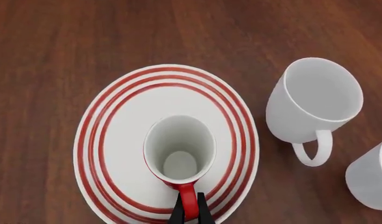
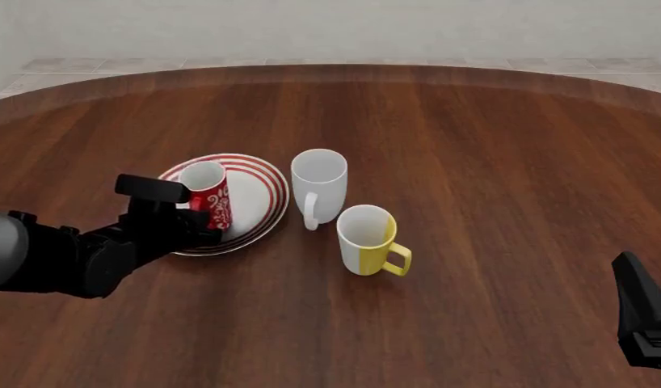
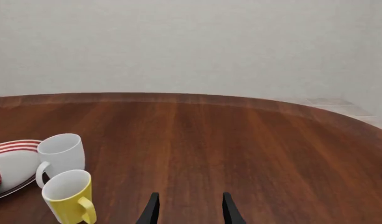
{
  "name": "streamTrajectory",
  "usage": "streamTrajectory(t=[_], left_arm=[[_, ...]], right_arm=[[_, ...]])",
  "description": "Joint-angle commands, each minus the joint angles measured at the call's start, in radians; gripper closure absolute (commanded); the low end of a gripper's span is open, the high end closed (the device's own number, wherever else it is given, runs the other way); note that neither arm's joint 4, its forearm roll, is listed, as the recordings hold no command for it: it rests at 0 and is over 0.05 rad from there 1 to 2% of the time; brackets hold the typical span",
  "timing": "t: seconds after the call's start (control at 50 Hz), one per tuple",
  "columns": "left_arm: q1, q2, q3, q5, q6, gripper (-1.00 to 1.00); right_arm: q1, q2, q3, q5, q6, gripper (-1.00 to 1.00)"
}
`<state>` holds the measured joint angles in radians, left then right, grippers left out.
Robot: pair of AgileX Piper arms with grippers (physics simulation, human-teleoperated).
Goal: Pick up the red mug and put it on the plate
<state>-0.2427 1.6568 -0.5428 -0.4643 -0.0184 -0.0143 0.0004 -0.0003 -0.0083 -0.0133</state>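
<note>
The red mug (image 2: pixel 208 196) with the white swirly pattern stands upright over the white plate with red rings (image 2: pixel 263 194), at the table's left. In the left wrist view I look down into the mug's white inside (image 1: pixel 179 148), set near the middle of the plate (image 1: pixel 125 126). My left gripper (image 1: pixel 189 207) has its two fingers pressed on either side of the mug's red handle (image 1: pixel 187 196). In the front view the left gripper (image 2: pixel 197 229) is on the mug's near side. My right gripper (image 3: pixel 189 210) is open and empty, low at the near right (image 2: pixel 646 323).
A plain white mug (image 2: pixel 318 184) stands just right of the plate, also in the left wrist view (image 1: pixel 312 100). A yellow-and-white mug (image 2: pixel 366 239) stands nearer, to its right. Both show in the right wrist view, white (image 3: pixel 61 151) and yellow (image 3: pixel 67 193). Bare wood lies to the right.
</note>
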Motion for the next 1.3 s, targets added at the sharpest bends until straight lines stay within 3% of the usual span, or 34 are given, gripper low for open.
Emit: streamTrajectory(t=[0.02,0.36,0.38,0.88,1.18,1.3], left_arm=[[0.000,0.006,-0.004,-0.005,0.004,1.00],[0.011,-0.001,-0.003,0.003,0.010,1.00],[0.009,-0.003,-0.002,0.004,0.008,-1.00],[0.004,-0.026,0.006,0.009,0.018,-1.00],[-0.067,-0.289,0.092,0.145,-0.012,-1.00],[-0.056,-0.384,0.115,0.202,-0.018,-1.00]], right_arm=[[0.000,0.000,0.000,0.000,0.001,-1.00],[0.000,0.000,-0.001,0.000,0.001,-1.00],[0.000,0.000,-0.001,0.000,0.001,-1.00],[0.002,0.000,-0.001,0.000,-0.004,-1.00],[0.003,0.000,0.000,0.000,-0.002,-1.00],[0.003,0.000,0.000,-0.002,-0.001,-1.00]])
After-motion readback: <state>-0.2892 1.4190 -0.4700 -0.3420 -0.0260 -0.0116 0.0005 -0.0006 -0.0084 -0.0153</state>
